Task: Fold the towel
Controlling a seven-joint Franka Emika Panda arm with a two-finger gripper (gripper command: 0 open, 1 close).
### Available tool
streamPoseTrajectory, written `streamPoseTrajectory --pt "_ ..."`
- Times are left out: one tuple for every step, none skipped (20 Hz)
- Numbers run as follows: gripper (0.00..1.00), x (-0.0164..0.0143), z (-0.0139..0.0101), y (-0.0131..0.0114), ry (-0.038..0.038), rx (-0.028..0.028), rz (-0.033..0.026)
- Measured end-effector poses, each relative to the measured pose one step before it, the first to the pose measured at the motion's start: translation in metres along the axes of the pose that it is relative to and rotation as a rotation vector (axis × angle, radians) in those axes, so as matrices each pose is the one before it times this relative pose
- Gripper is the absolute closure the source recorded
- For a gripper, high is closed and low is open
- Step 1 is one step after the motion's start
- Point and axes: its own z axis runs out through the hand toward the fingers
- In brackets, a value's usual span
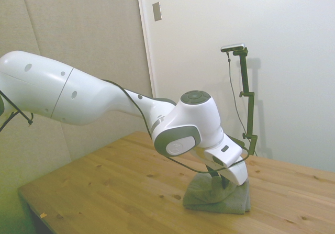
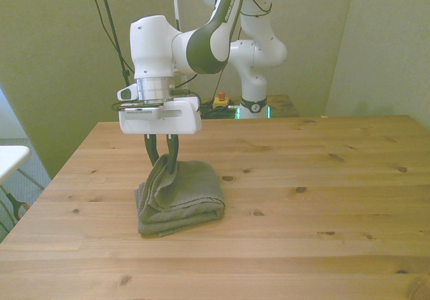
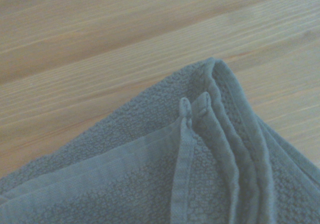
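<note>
Taupe terry towel [image 2: 185,196], folded into a thick layered bundle, sitting on the wooden table [image 2: 302,172] around 8 o'clock from the table's middle in the front view. One corner pulled up into a peak at the bundle's 11 o'clock, rest lying flat-ish and a bit slumped. Up close, stacked hemmed edges [image 3: 220,129] meeting at that raised corner, several layers visible, no pattern.

wooden table [image 2: 322,179], beige walls [image 1: 78,40]

light: soft, even | side view: hazy | wrist view: slightly blurred
</note>
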Motion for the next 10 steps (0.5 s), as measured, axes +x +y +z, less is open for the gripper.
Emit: streamPoseTrajectory --pt "0.0 0.00004 -0.00034 -0.00008 0.00038 0.00042 -0.00074" --pt "0.0 0.00008 -0.00063 -0.00013 0.00069 0.00077 -0.00037" --pt "0.0 0.00021 -0.00098 -0.00001 0.0011 0.00105 0.00013" --pt "0.0 0.00047 -0.00155 0.00032 0.00175 0.00135 0.00091" --pt "0.0 0.00053 -0.00172 0.00095 0.0004 0.00054 0.0019" --pt "0.0 0.00032 -0.00244 0.0017 -0.003 -0.00209 0.00142" --pt "0.0 -0.00002 -0.00383 0.00208 -0.00598 -0.00555 -0.00053" --pt "0.0 -0.00056 -0.00502 0.00209 -0.00501 -0.00993 -0.00326" --pt "0.0 -0.00149 -0.00663 0.0021 -0.00644 -0.01802 -0.0039" --pt "0.0 -0.00318 -0.0073 0.00174 -0.00498 -0.02096 -0.00442"
